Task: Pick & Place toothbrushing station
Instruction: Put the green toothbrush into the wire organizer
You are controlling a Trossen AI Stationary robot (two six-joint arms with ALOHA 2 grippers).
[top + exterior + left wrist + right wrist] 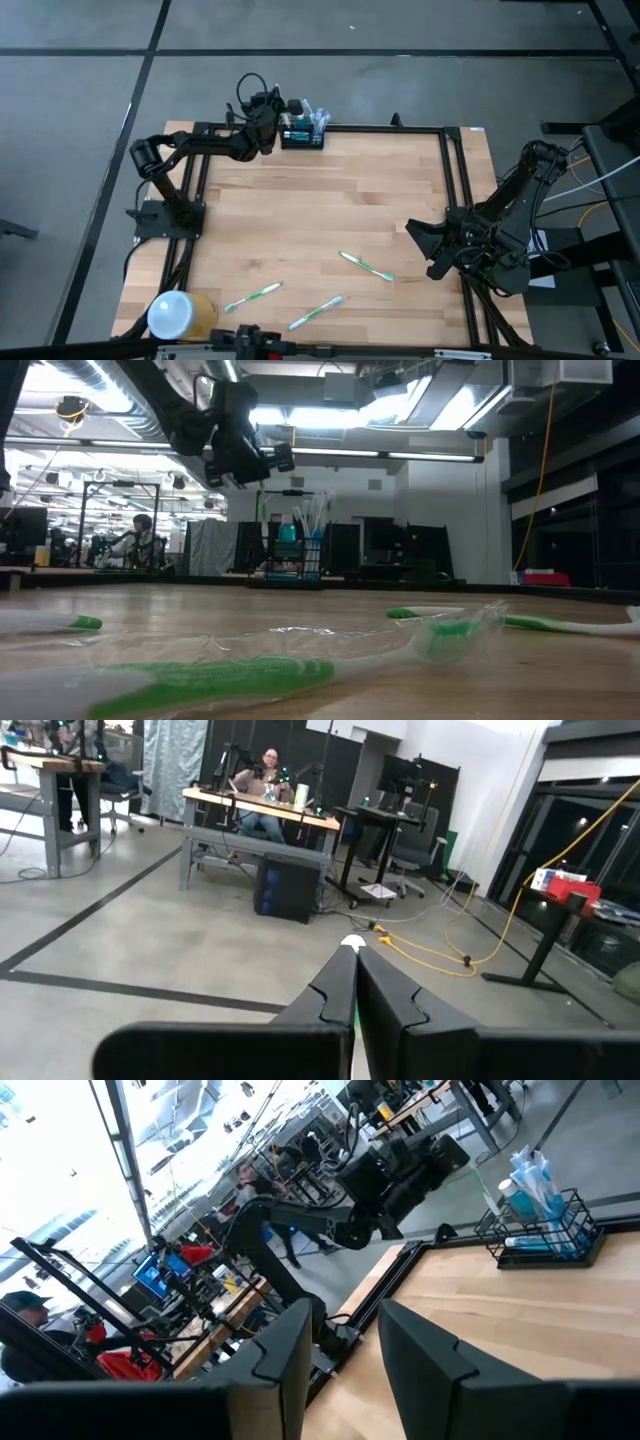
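Note:
The toothbrushing station (pixel 302 133), a small black wire rack holding several wrapped items, stands on its base at the table's far edge (pixel 297 560) (pixel 545 1230). My left gripper (pixel 272 118) hovers just left of it, above the table (pixel 245 460), shut on a green-and-white toothbrush (pixel 352 946). Three more green-and-white toothbrushes (pixel 365 265) (pixel 255 294) (pixel 318 312) lie flat on the near half of the table. My right gripper (pixel 418 245) waits open at the table's right edge, its fingers (pixel 290 1345) apart with nothing between them. My left gripper pinches the toothbrush between its two shut fingers (pixel 335 985). The brush lies along the fingers; a green sliver (pixel 354 1012) shows in the seam and its white end (pixel 352 944) pokes out past the tips. The fingers point level toward the far edge, with the brush clear of the table.
A white-and-yellow cylinder (pixel 180 315) lies at the table's near left corner. A black frame (pixel 455 180) runs along the wooden table's (pixel 330 195) edges. The middle of the table is bare wood. A person sits at a desk (pixel 262 795) far beyond the table.

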